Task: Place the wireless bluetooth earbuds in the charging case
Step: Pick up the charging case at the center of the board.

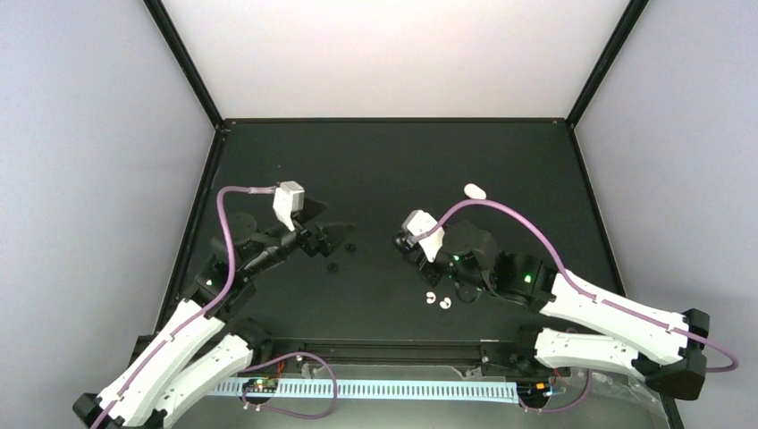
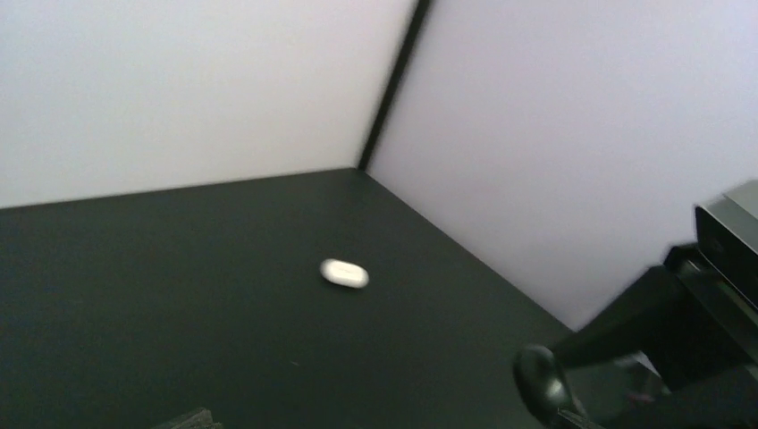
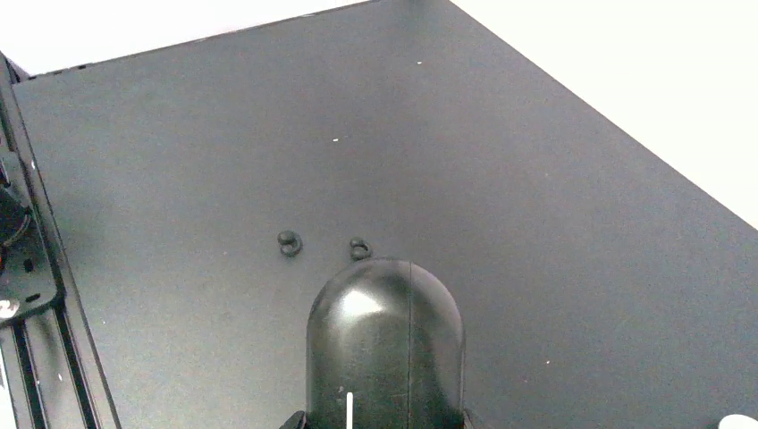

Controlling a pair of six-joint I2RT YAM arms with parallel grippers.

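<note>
On the desk (image 1: 375, 161) pickup looks unstarted: your right hand (image 3: 386, 277), closed on nothing, must open over the black earbuds (image 3: 290, 243); the left hand (image 1: 324, 235) I cannot tell.

The top view looks down from above and behind the arm bases (image 1: 375, 357) over the bench (image 1: 375, 161), the white case (image 1: 475, 190) toward its far side. The left wrist view sits low, facing that case (image 2: 344, 273) from afar. The right wrist view, close above the bench, faces away from it, sharing two black buds (image 3: 290, 242) with the top view.
</note>
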